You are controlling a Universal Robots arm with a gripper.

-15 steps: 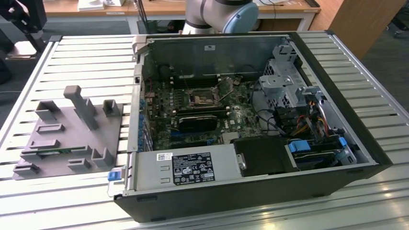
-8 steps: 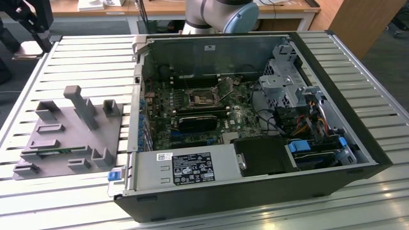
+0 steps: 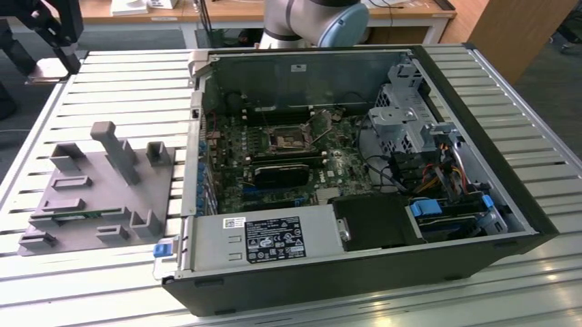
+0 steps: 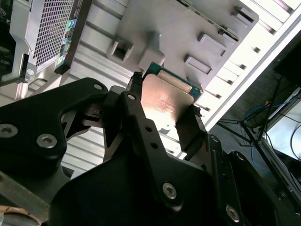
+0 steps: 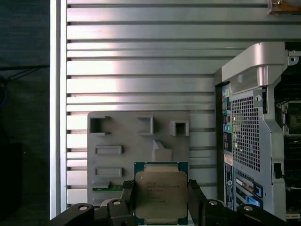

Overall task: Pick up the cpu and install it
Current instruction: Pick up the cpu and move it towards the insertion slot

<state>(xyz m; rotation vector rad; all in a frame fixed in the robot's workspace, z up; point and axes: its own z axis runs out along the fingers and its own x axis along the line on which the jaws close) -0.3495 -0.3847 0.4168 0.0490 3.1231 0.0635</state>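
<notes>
The cpu sits pinched between the two black fingers of the gripper, one finger on each of two opposite edges, so the jaws are narrowed to the chip's width and hold it. Its silver top faces the first wrist view's camera, with a thin green rim showing around it. It hangs in the air over the grey holder tray, above the tray's edge, and in the second wrist view it looks lifted clear of the tray rather than resting on it. A green memory stick stands on its long edge in a slot of the tray, near the held chip. The tray lies on the slatted metal table, toward the exterior view's left edge of it. Just beside the tray stands the open computer case, its port side turned toward the tray. Inside the case the green motherboard lies exposed, with the square metal socket near its middle. The pale arm rises beyond the table's far edge, behind the case.
</notes>
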